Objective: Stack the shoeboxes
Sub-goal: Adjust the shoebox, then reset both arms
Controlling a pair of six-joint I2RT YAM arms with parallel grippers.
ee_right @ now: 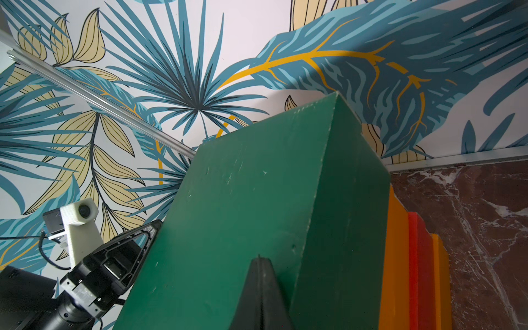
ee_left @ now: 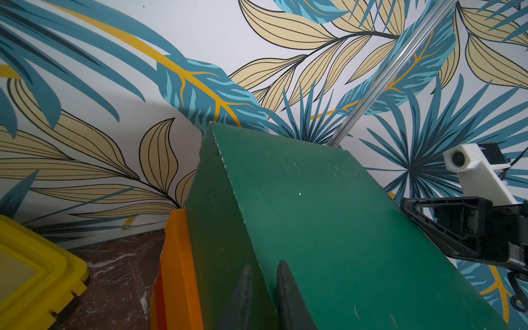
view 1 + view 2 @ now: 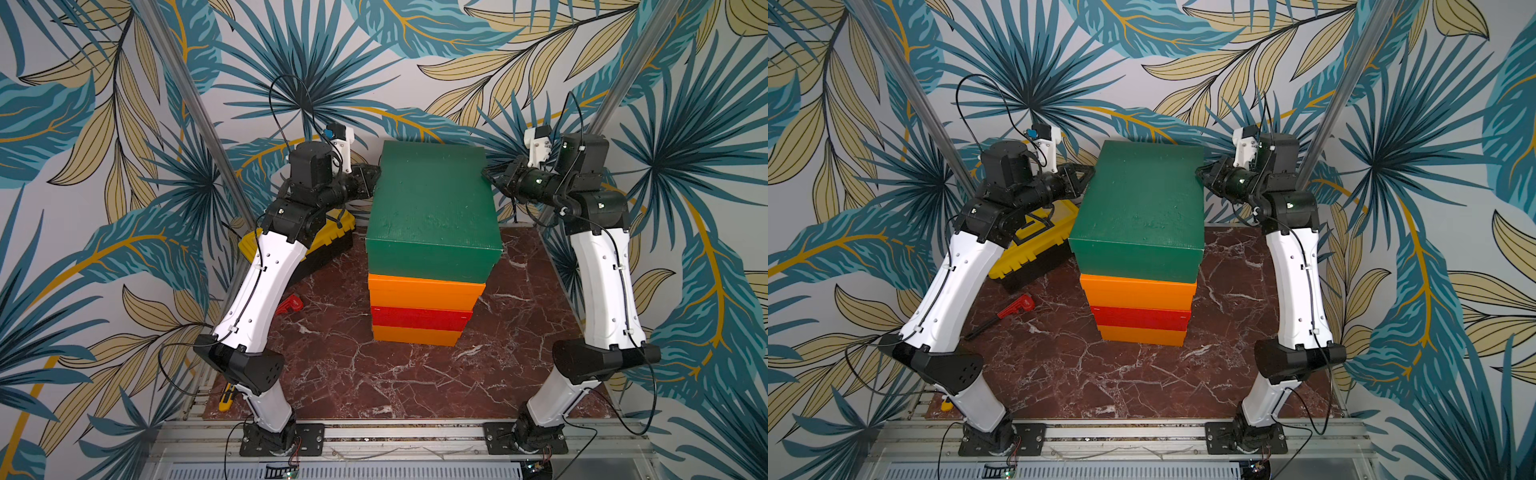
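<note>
— Nearest me, at six o'clock, the mounting rail (image 3: pixel 399 432) runs along the desk (image 3: pixel 332 374) edge. Where are the shoeboxes (image 3: pixel 424 299)?

— Mid-desk, I see one stack: lower orange shoebox (image 3: pixel 415 336), red shoebox (image 3: pixel 419 318), upper orange shoebox (image 3: pixel 426 291), green shoebox (image 3: pixel 432 203) on top.

— Grippers?

— Left gripper (image 2: pixel 264 265) sits against the green one's nine o'clock side, jaws slightly apart, holding nothing. Right gripper (image 1: pixel 259 258), fully closed, touches its three o'clock side.

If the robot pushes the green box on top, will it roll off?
It likely slides, not rolls: the green box has flat sides. It looks like stiff cardboard, probably light. Resting high up on the upper orange box, it might get knocked off by a hard shove.
</note>
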